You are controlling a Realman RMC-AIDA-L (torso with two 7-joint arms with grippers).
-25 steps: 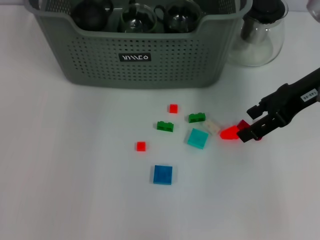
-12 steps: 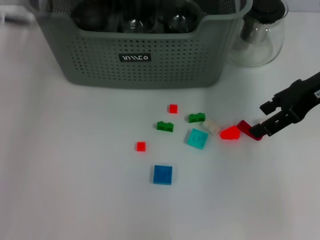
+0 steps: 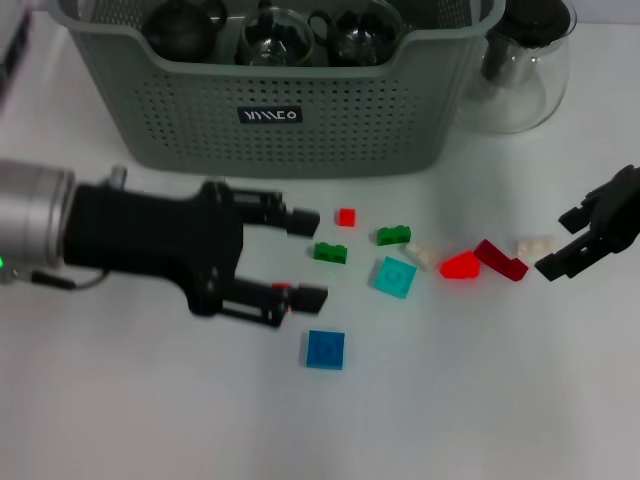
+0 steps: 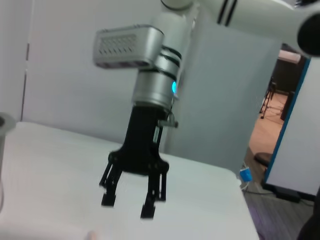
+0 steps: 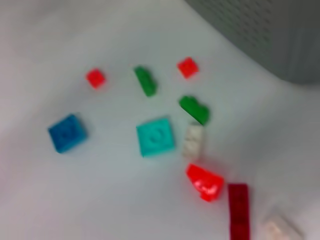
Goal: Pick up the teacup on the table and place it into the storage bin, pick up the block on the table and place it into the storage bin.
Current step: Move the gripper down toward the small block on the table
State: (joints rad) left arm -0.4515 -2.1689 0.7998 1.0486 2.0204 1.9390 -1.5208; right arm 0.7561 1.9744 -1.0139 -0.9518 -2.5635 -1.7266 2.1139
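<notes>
The grey-green storage bin [image 3: 290, 110] stands at the back, with glass teacups [image 3: 270, 35] inside it. Loose blocks lie in front of it: a blue one [image 3: 325, 349], a teal one [image 3: 396, 277], two green ones [image 3: 330, 252], a red wedge [image 3: 460, 266] and a dark red bar [image 3: 500, 260]. My left gripper [image 3: 305, 257] reaches in from the left, open, its jaws spread above the table beside a small red block [image 3: 282, 289]. At the right edge my right gripper [image 3: 562, 242] stands open and empty. The right wrist view looks down on the blue block [image 5: 67, 132] and the teal block [image 5: 155, 136].
A clear glass pitcher [image 3: 525, 65] stands right of the bin. Another small red block [image 3: 346, 217] and cream blocks [image 3: 535, 245] lie on the white table [image 3: 150, 400]. The left wrist view shows the right gripper [image 4: 127, 206] farther off, open above the table.
My left arm has come in from the left with its gripper open over the blocks. The right gripper has drawn back to the right, uncovering the dark red bar and a cream block.
</notes>
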